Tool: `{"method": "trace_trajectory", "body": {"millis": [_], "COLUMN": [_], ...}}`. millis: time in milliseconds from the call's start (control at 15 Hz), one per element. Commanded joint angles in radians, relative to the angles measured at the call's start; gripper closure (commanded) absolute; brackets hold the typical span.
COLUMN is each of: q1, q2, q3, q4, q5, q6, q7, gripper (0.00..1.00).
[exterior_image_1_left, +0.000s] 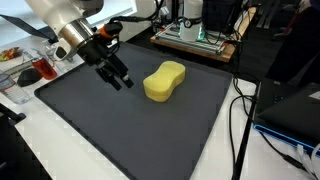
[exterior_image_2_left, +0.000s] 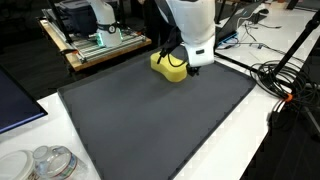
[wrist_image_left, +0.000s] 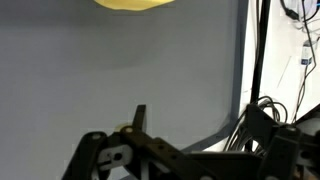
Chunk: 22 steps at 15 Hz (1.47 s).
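Approach stage, by judgement: the jaws stand spread and empty, hovering above the dark mat (exterior_image_1_left: 100, 125) on the bench (exterior_image_1_left: 25, 155). The yellow sponge (exterior_image_1_left: 165, 81) lies ahead of them, near but apart. A grasp calls for centring over its narrow waist, then descending. Count: one sponge, one mat.

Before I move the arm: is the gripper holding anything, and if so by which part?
Nothing is held. The gripper is open and empty over the dark mat, apart from the yellow sponge.
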Motion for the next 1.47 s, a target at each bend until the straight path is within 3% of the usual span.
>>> {"method": "trace_trajectory", "body": {"millis": [0,333,800,1133,1400], "q1": [-0.06,-0.113,-0.082,-0.041,0.01], "q2": [-0.17,-0.33,-0.473,-0.588,-0.686], "q3": [0.022,-0.009,-0.108,-0.157,-0.183], "q4": [-0.24,-0.477,-0.713,-0.852,-0.94], "q5": [0.087,0.215,0.274,0.244,0.201], "q6": [0.077,0.026,-0.013,-0.012,0.019], "q7": [-0.143,-0.343,-0.514,-0.491,-0.388], "gripper": [0.0,0.0,0.0,0.0,0.0]}}
